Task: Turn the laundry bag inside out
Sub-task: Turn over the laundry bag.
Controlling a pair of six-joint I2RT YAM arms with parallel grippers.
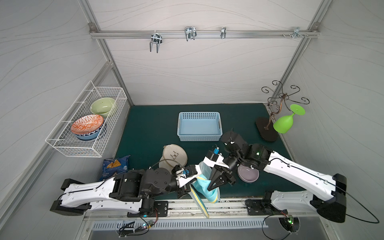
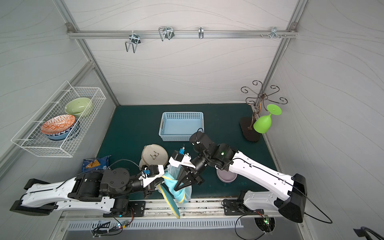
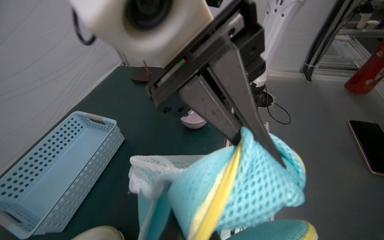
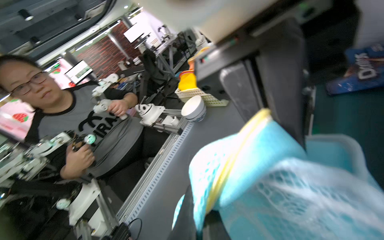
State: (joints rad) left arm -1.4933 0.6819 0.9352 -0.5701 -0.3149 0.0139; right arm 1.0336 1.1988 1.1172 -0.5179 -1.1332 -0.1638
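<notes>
Laundry bag (image 1: 213, 196) hangs in the air at lower centre of both top views, over the front edge of the table (image 1: 149, 128), bunched between the two arms. It shows turquoise mesh, a finer white mesh and yellow trim. A flat teal part edged in yellow droops past the table's edge towards the bottom of the frame.

In the left wrist view the right gripper (image 3: 259, 151) has its jaws almost together, with a fold of turquoise mesh and the yellow trim pinched between them. The left gripper (image 1: 188, 190) is largely hidden under the cloth in the top views. It is closed, and the yellow trim between its jaws in the right wrist view suggests it has hold of the bag too.

As for progress, I judge the turning barely begun. The cloth is rolled over on itself near the trim, but the pictures do not show which face is outermost. The bulk of the bag looks yet to be pulled through its opening.
</notes>
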